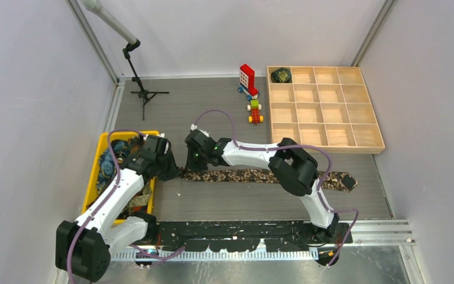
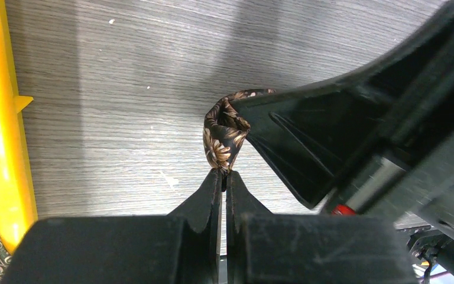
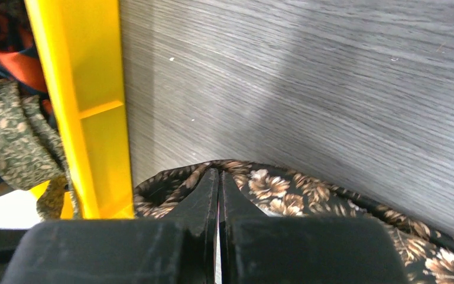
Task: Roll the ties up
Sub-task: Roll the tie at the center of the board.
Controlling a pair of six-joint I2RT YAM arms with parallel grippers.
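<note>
A brown tie with a tan flower print (image 1: 254,176) lies flat across the table, left to right. Both grippers meet at its narrow left end. My left gripper (image 2: 223,173) is shut, pinching a folded loop of the tie (image 2: 217,139) at its tips. My right gripper (image 3: 219,173) is also shut; the fabric (image 3: 272,186) peaks up to its tips, pinched there. In the top view the left gripper (image 1: 176,172) and right gripper (image 1: 188,165) sit close together. A small dark rolled tie (image 1: 281,75) rests in the wooden tray's far-left compartment.
A yellow bin (image 1: 91,177) holding more ties (image 3: 12,130) stands right beside the left arm. The wooden compartment tray (image 1: 366,145) is at the back right. Red-and-white toy bricks (image 1: 247,80) and a small toy car (image 1: 254,112) lie left of it. A microphone stand (image 1: 143,93) is at the back left.
</note>
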